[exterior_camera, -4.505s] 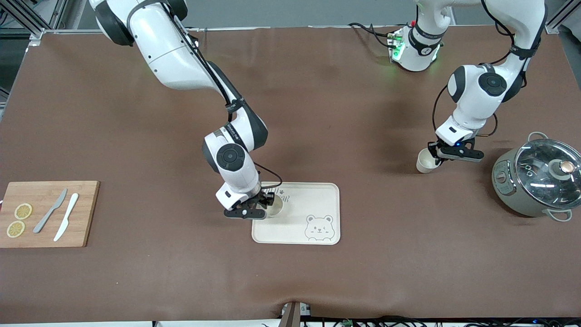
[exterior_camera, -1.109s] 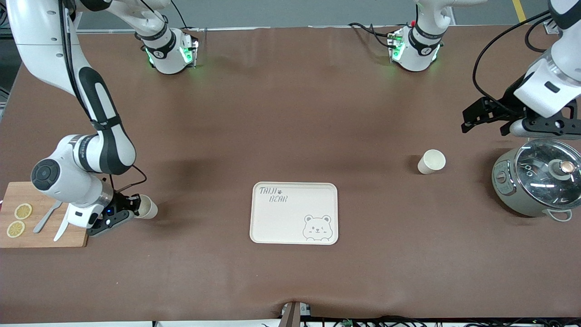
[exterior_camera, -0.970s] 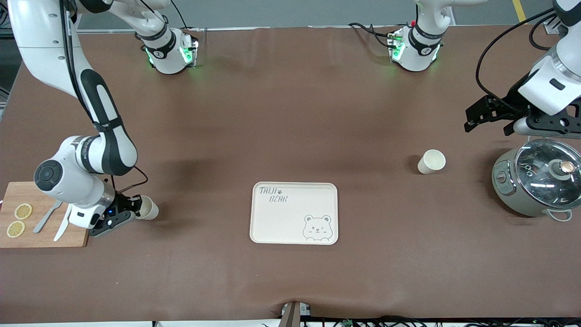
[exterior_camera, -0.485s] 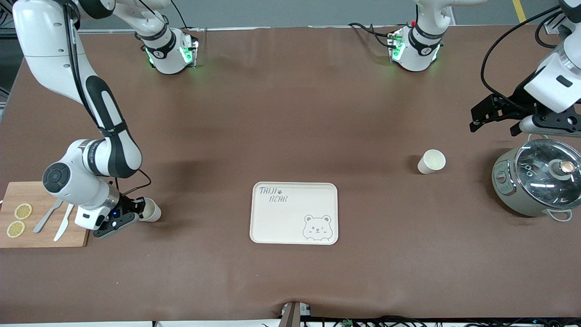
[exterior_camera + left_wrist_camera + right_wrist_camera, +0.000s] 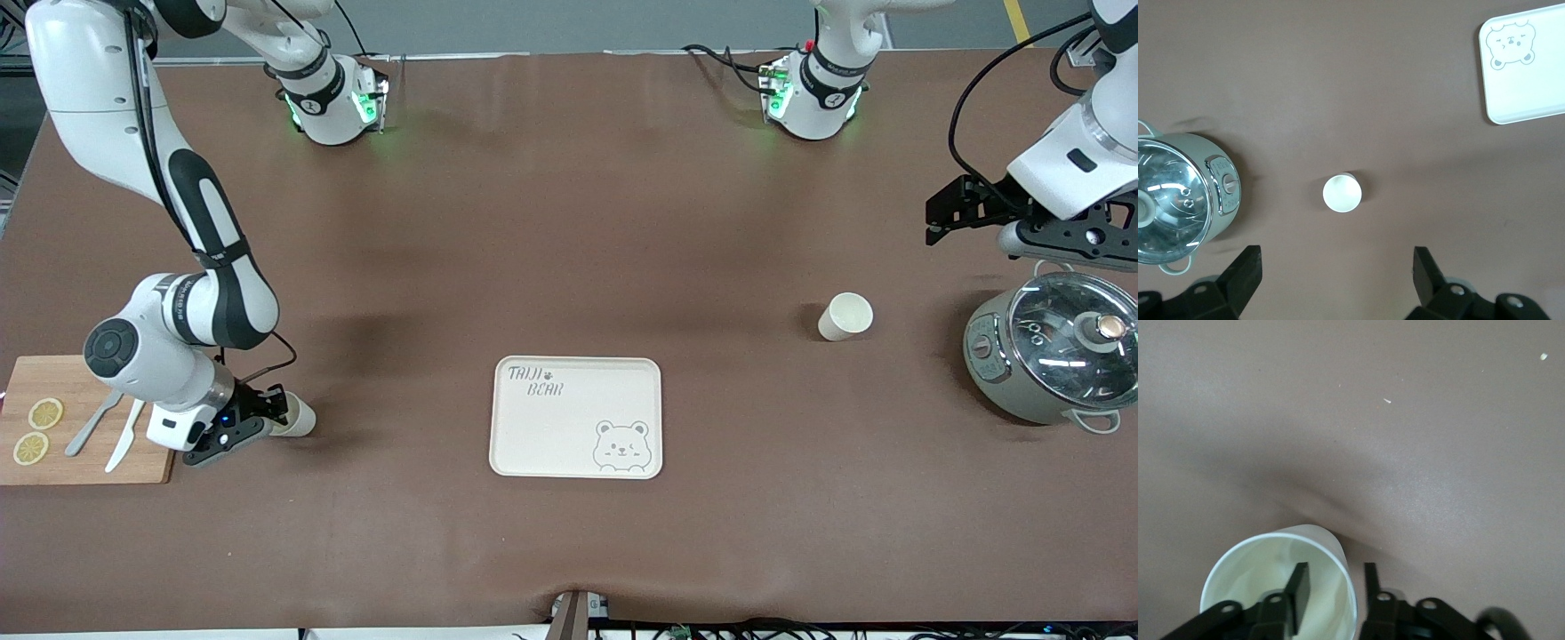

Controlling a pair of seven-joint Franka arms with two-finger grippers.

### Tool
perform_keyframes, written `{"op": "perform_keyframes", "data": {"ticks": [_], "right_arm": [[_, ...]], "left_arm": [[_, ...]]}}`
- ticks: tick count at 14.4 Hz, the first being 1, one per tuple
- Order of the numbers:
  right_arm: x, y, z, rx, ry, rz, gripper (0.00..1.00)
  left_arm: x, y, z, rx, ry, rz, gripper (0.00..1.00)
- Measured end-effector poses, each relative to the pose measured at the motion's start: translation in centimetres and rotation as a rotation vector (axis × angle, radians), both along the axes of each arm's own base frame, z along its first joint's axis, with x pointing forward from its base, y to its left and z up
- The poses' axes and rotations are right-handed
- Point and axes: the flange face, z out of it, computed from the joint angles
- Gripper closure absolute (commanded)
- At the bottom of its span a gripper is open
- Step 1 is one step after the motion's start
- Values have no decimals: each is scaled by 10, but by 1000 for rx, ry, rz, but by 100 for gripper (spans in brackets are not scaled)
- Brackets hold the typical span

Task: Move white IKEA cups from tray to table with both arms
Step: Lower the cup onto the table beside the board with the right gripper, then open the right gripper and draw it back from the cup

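Note:
One white cup (image 5: 845, 316) stands upright on the mat, between the bear tray (image 5: 576, 418) and the pot; it also shows in the left wrist view (image 5: 1341, 193). My left gripper (image 5: 969, 242) is open and empty in the air, over the mat between that cup and the pot (image 5: 1337, 267). My right gripper (image 5: 267, 416) is partly open and opening around the rim of the second white cup (image 5: 300, 420), one finger inside and one outside (image 5: 1336, 577). That cup (image 5: 1258, 577) is low at the mat beside the cutting board.
A grey-green lidded pot (image 5: 1049, 351) stands at the left arm's end. A wooden cutting board (image 5: 89, 418) with lemon slices and two knives lies at the right arm's end. The tray shows in the left wrist view (image 5: 1531, 73).
The right gripper carried its cup off the tray to beside the board, then edged slightly toward the tray and settled. The left gripper let go of its cup and lifted away toward the pot's end.

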Motion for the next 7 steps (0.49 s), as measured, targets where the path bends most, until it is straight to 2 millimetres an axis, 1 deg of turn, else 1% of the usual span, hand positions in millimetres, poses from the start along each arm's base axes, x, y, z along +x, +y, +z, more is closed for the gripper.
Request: {"op": "perform_keyframes", "data": {"ticks": [2, 3, 4, 7], "right_arm": [[5, 0, 8, 3, -1, 1, 0], [9, 1, 16, 7, 14, 4, 0], [15, 2, 29, 12, 30, 7, 0], [30, 3, 77, 26, 72, -1, 0]], "left_arm": [[1, 0, -3, 1, 8, 0, 0], [2, 0, -6, 1, 12, 0, 0], [3, 0, -8, 1, 19, 0, 0], [5, 1, -16, 4, 46, 1, 0]]}}
